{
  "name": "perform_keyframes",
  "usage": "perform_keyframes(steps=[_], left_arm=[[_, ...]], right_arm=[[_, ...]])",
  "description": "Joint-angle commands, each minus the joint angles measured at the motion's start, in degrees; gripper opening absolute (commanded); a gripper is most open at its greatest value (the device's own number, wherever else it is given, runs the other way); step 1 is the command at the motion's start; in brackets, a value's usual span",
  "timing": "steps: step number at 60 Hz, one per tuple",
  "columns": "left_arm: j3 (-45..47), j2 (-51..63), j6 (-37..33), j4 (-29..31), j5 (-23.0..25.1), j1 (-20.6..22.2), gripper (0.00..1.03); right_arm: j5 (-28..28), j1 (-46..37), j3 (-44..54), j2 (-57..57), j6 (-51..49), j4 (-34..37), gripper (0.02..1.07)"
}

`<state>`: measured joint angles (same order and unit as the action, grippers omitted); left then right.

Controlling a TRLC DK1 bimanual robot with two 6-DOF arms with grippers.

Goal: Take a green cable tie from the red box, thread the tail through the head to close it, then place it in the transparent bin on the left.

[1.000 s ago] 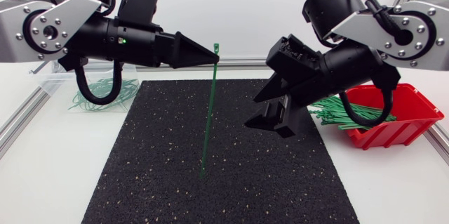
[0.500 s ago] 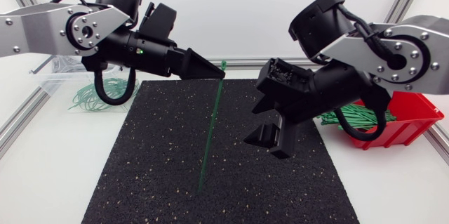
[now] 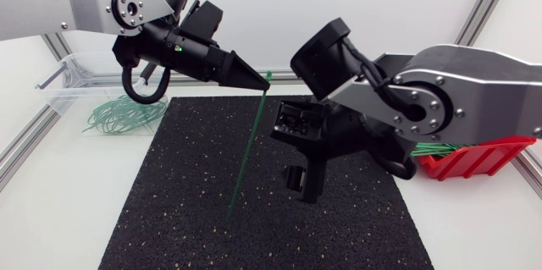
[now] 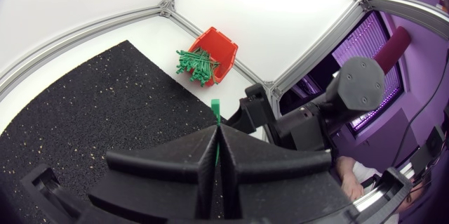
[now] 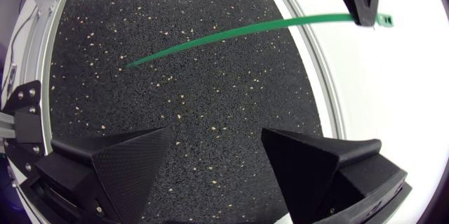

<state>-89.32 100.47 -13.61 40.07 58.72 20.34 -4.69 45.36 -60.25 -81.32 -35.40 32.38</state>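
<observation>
My left gripper [image 3: 259,86] is shut on a green cable tie [image 3: 247,151] just below its head, above the far part of the black mat [image 3: 169,211]. The strap hangs down, its tail tip over the mat's middle. In the left wrist view the tie's head [image 4: 215,104] pokes out past the closed gripper [image 4: 215,147]. My right gripper [image 3: 303,187] hangs open just right of the strap, not touching it. From the right wrist, the tie [image 5: 224,34] runs across ahead of the open right gripper [image 5: 224,161]. The red box [image 3: 478,153] with green ties [image 4: 196,62] is at the right, partly behind my right arm.
The transparent bin [image 3: 63,92] stands at the far left beside the mat, with several looped green ties [image 3: 123,116] in it. My right arm [image 4: 316,115] reaches in over the mat's right half. An aluminium frame [image 3: 25,147] borders the table.
My right arm has swung left over the mat, bringing its open gripper close to the hanging strap. The left gripper has shifted slightly, and the tie's tail has drifted left.
</observation>
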Motion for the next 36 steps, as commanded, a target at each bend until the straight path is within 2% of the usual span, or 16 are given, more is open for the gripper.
perform_keyframes(steps=[1, 5, 12, 18, 28, 36], left_arm=[[-1.56, 1.14, -1.86, 0.79, 0.96, -0.56, 0.03], [-1.38, 1.75, -2.74, 0.97, 0.96, -0.65, 0.03], [-1.3, 3.33, -5.99, 2.46, 0.96, -0.74, 0.03], [-1.03, 3.95, -7.05, 2.38, 1.13, -0.74, 0.03], [-1.03, 4.74, -8.1, 2.29, 3.77, -1.0, 0.03], [-1.82, 6.32, -8.1, 2.02, 4.56, -0.91, 0.03]], right_arm=[[-2.96, 2.54, 1.54, -2.35, -2.4, -0.92, 0.97], [-4.1, 3.68, 1.36, -2.97, -3.89, -1.8, 0.97], [-9.55, 6.32, 2.77, -4.55, -7.32, -6.54, 0.97], [-11.31, 7.63, 3.65, -5.17, -9.69, -9.0, 0.97], [-16.41, 10.09, 7.07, -6.57, -15.93, -17.79, 0.97], [-18.25, 12.2, 9.54, -7.63, -19.8, -23.68, 0.97]])
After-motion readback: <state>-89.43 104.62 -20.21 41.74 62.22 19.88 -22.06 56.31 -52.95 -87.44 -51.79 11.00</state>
